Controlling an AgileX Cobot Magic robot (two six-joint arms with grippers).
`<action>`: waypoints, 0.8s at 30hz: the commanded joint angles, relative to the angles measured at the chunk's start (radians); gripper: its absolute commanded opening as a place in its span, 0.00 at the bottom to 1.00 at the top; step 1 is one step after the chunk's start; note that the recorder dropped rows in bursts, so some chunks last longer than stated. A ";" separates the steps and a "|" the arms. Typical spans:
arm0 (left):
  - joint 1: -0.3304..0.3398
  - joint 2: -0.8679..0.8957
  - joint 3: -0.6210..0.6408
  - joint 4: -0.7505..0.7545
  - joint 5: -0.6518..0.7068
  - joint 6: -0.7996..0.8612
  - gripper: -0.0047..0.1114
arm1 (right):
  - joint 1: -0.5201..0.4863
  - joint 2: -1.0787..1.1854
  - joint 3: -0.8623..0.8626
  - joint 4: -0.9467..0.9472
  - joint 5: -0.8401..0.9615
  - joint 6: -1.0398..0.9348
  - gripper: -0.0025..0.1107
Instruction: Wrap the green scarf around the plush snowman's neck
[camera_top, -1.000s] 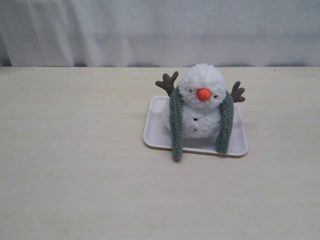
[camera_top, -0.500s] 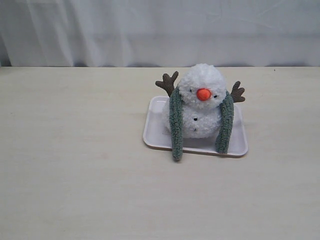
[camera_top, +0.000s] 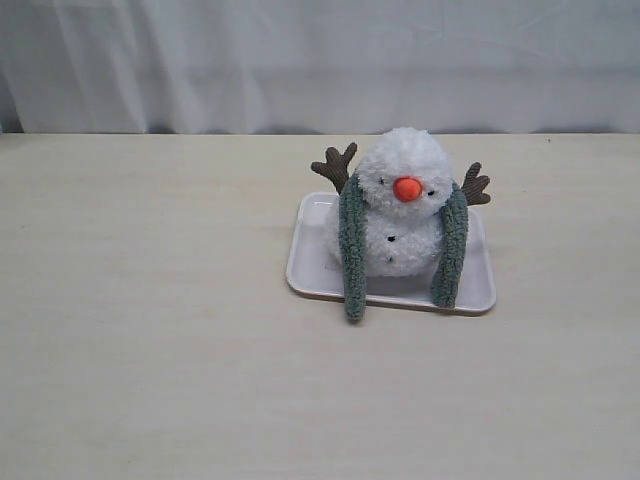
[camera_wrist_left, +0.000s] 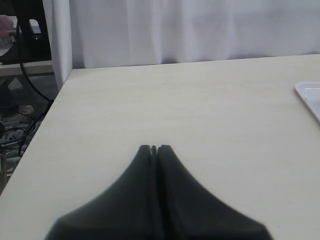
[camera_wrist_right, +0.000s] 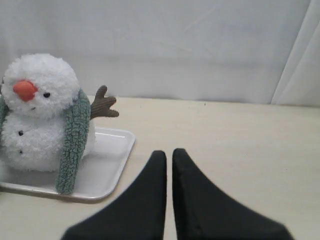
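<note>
The plush snowman sits upright on a white tray, facing the front. The green scarf runs behind the snowman's neck, and its two ends hang straight down the front on either side, uncrossed. The left end reaches past the tray's front rim. Neither gripper shows in the exterior view. In the right wrist view my right gripper is shut and empty, a short way from the snowman and scarf. My left gripper is shut and empty over bare table.
A white curtain hangs behind the pale wooden table. In the left wrist view the tray's corner shows at one side, and the table's edge with cables and equipment beyond it at the other.
</note>
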 joint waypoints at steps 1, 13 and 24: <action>0.002 -0.003 0.003 -0.002 -0.013 -0.001 0.04 | -0.006 -0.004 0.003 0.001 0.060 0.034 0.06; 0.002 -0.003 0.003 -0.002 -0.011 -0.001 0.04 | -0.006 -0.004 0.003 0.001 0.119 0.061 0.06; 0.002 -0.003 0.003 -0.002 -0.011 -0.001 0.04 | -0.006 -0.004 0.003 0.001 0.134 0.073 0.06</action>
